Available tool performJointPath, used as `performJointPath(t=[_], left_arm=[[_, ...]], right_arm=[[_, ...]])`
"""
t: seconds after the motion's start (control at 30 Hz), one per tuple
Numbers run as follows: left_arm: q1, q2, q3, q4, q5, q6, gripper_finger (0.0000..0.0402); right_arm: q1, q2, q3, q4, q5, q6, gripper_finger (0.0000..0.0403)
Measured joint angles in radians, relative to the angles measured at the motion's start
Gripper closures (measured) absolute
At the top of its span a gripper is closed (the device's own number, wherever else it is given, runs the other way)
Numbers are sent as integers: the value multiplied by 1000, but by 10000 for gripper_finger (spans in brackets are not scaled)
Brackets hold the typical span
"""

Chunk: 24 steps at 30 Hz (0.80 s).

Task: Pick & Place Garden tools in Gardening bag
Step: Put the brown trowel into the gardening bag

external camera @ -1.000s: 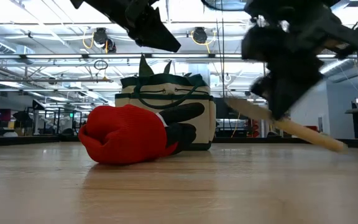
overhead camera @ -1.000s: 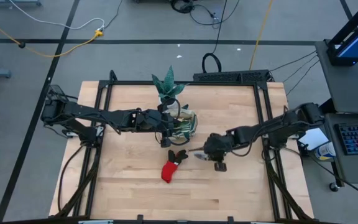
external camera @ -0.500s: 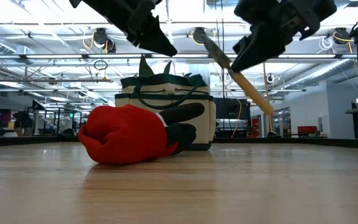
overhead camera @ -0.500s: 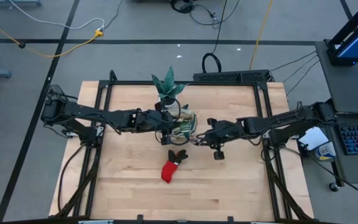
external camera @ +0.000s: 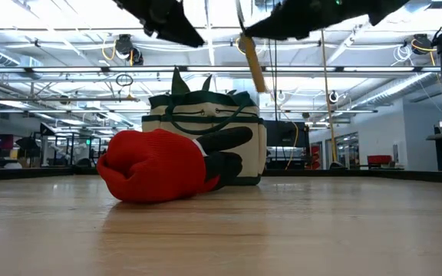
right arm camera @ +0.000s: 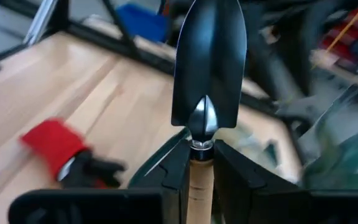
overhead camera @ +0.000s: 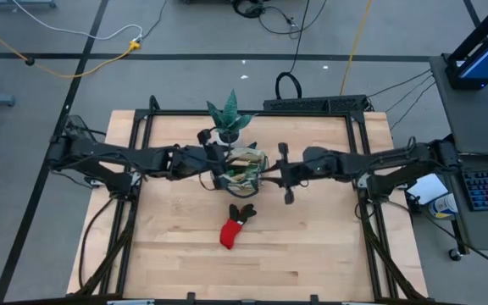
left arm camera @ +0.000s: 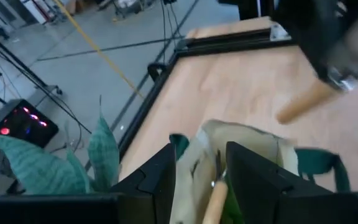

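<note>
the right gripper [right arm camera: 201,163], clamped on the trowel [right arm camera: 207,68], has swung from the open table to beside the bag [overhead camera: 246,169], ready for dropping in, while the left gripper [left arm camera: 201,180], fingers apart, hovers above the bag.

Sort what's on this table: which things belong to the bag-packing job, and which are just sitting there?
Part of the job:
- gardening bag
- trowel, held in the right gripper beside the bag
- red-and-black glove, lying on the table in front of the bag
- a wooden-handled tool already in the bag, under the left gripper

Just there:
- spiky potted plant behind the bag
</note>
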Motion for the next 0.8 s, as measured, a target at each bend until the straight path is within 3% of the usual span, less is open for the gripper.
performJointPath(t=[0.23,0.47,0.8], left_arm=[[-11,-43,0,1,-1,3,254],[-11,-50,-1,19,-8,0,254],[-11,-49,-1,9,-8,-4,254]], right_arm=[[-48,5,0,169,-3,-40,351],[-83,108,0,324,-1,-29,353],[-132,238,17,255,76,74,380]])
